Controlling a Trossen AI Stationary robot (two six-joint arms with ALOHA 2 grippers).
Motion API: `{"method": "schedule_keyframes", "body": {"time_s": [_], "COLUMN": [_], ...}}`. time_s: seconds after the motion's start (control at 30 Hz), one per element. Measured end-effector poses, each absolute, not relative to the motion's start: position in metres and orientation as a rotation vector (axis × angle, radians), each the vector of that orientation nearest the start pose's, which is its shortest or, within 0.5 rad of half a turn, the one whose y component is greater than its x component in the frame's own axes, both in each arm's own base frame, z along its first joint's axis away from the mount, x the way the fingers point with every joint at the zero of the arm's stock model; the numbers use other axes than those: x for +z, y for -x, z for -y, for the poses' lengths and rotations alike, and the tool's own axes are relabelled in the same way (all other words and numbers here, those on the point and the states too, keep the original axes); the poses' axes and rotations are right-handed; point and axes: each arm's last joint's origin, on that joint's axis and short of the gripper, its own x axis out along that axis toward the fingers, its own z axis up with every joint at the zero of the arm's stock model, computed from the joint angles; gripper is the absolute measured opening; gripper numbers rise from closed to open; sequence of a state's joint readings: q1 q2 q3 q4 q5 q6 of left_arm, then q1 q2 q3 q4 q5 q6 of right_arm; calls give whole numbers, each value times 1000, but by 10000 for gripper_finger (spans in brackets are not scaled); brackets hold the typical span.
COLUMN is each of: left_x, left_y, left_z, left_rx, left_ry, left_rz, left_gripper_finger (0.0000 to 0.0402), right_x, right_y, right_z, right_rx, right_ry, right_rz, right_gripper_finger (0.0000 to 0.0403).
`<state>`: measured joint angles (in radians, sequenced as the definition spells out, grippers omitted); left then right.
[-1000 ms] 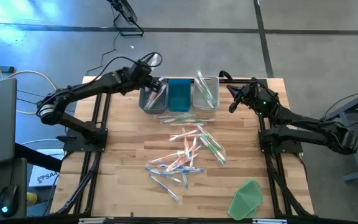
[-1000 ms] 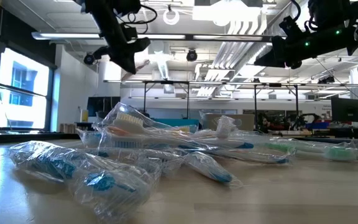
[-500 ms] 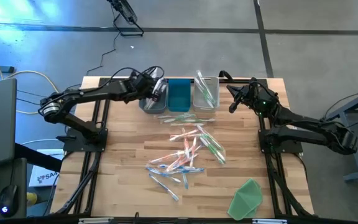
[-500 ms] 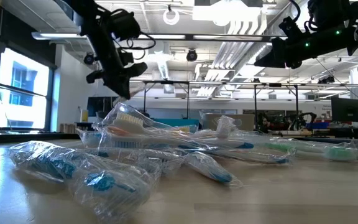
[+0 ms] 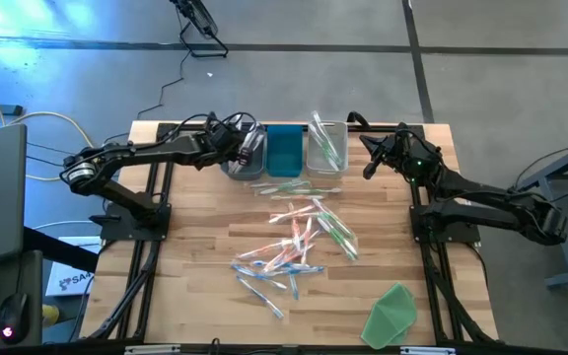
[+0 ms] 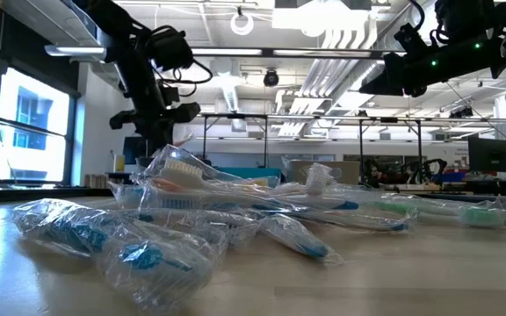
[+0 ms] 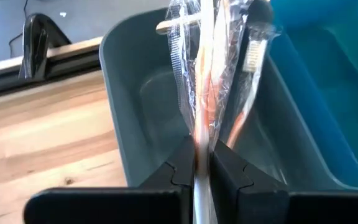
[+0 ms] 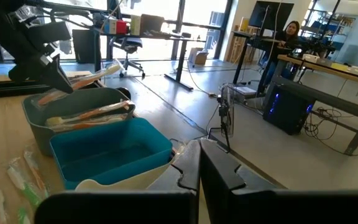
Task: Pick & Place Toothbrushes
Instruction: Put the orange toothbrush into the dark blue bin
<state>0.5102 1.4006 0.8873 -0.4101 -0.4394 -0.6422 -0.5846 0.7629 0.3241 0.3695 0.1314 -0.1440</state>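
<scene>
Several wrapped toothbrushes (image 5: 299, 242) in orange, blue and green lie in a loose pile mid-table. Three bins stand at the far edge: a grey bin (image 5: 245, 166), a blue bin (image 5: 285, 150) and a pale bin (image 5: 326, 148) holding green toothbrushes. My left gripper (image 5: 237, 148) is over the grey bin, shut on a wrapped orange toothbrush (image 7: 202, 74). Another orange toothbrush (image 8: 92, 114) lies in that bin, one end on its rim. My right gripper (image 5: 367, 168) hangs shut and empty, to the right of the pale bin. My left gripper pinches the wrapped orange toothbrush's shaft (image 7: 201, 138) between its two fingers, plastic sleeve included. The fingers slant down from the table's left side and lie along the toothbrush, which sticks out past the fingertips (image 7: 185, 158). It is held over the grey bin, above the rim (image 8: 73, 99).
A green cloth-like sheet (image 5: 392, 314) lies at the table's near right corner. A few toothbrushes (image 5: 294, 187) lie just in front of the bins. Bare wood shows on the table's left half. A person sits at a desk far behind (image 8: 289, 31).
My left gripper has gone down toward the grey bin and a little toward the table's left, rolling somewhat, still shut on the orange toothbrush, which came down with it over the bin.
</scene>
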Motion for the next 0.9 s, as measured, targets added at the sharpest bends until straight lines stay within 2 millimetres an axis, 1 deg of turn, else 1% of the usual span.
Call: {"method": "schedule_keyframes", "body": {"time_s": [0.27, 0.57, 0.67, 0.9], "left_x": [206, 205, 205, 205], "left_y": [-230, -230, -230, -231], "left_z": [-143, -143, -143, -142], "left_rx": [1155, 1153, 1149, 1128], "left_ry": [609, 609, 607, 621], "left_rz": [-618, -618, -621, -626], "left_gripper_finger": [21, 25, 42, 119], "right_x": [229, 229, 229, 229], "right_y": [-142, -142, -142, -142], "right_z": [99, 99, 99, 98], "right_rx": [-710, -710, -710, -709], "right_ry": [122, 122, 122, 122], "right_rz": [-121, -121, -121, -120], "right_gripper_finger": [2, 2, 2, 2]}}
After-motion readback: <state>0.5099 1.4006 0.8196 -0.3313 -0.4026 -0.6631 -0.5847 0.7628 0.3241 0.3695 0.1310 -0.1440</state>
